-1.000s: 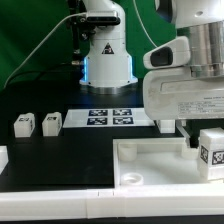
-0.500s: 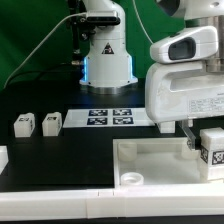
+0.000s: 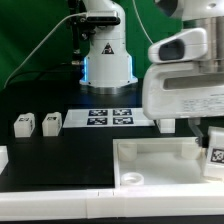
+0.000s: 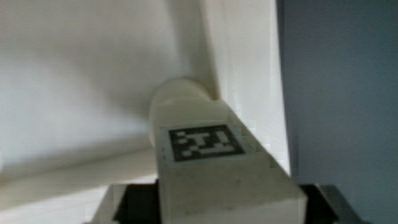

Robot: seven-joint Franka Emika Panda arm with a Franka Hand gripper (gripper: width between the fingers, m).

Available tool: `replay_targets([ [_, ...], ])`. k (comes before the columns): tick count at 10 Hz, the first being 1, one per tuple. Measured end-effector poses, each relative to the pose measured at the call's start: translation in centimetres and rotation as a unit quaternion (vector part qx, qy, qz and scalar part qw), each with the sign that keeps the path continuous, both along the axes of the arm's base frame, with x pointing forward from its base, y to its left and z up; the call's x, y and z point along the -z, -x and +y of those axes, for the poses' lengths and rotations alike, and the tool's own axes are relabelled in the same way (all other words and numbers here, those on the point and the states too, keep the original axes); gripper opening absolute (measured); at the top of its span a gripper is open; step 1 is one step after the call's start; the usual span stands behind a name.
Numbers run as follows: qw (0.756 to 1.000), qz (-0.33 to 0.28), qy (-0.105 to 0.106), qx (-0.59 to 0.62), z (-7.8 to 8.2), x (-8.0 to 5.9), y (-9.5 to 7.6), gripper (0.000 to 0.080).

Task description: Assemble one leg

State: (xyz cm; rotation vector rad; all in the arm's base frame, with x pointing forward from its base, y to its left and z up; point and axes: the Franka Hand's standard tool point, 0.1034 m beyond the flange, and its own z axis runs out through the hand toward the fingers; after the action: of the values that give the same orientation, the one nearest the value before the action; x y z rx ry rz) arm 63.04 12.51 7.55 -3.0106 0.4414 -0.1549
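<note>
Arm base (image 3: 106, 55) at 12 o'clock in the exterior view. White wrist housing (image 3: 185, 95) at 3 o'clock, pointing straight down. Claw (image 3: 208, 140) at 4 o'clock, dark fingers (image 4: 128, 206) clamped on the leg (image 3: 214, 152), held upright.

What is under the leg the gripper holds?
Below the leg, clamped in the gripper, lies the white tabletop: its floor and a raised wall show in the wrist view. The leg itself covers the spot beneath its tip, so what lies there cannot be seen.
</note>
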Motion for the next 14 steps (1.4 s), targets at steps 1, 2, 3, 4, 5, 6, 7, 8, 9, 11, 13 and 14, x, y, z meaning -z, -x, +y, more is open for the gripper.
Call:
replay_targets([
  [1,0.998,0.005,-0.009,0.058,-0.1,0.0,0.0,0.0313],
  [2,0.992,0.012,-0.022,0.124,-0.3,0.1,0.0,0.0311],
  [3,0.985,0.017,-0.031,0.172,-0.3,0.3,0.0,0.0308],
  [4,0.964,0.025,-0.05,0.259,-0.4,0.4,0.1,0.0308],
  [5,0.941,0.033,-0.067,0.331,-0.5,0.5,0.1,0.0308],
  [6,0.916,0.042,-0.082,0.39,-0.5,0.5,0.2,0.0303],
  [7,0.879,0.051,-0.1,0.463,-0.4,0.6,0.2,0.0303],
  [8,0.835,0.058,-0.12,0.535,-0.2,0.7,0.2,0.0303],
  [9,0.833,0.059,-0.12,0.537,-0.1,0.7,0.2,0.0303],
  [11,0.842,0.057,-0.119,0.523,-0.1,0.7,0.2,0.0507],
  [13,0.893,0.05,-0.101,0.435,0.2,0.6,0.4,0.0603],
  [14,0.931,0.044,-0.08,0.353,0.5,0.3,0.3,0.0641],
])
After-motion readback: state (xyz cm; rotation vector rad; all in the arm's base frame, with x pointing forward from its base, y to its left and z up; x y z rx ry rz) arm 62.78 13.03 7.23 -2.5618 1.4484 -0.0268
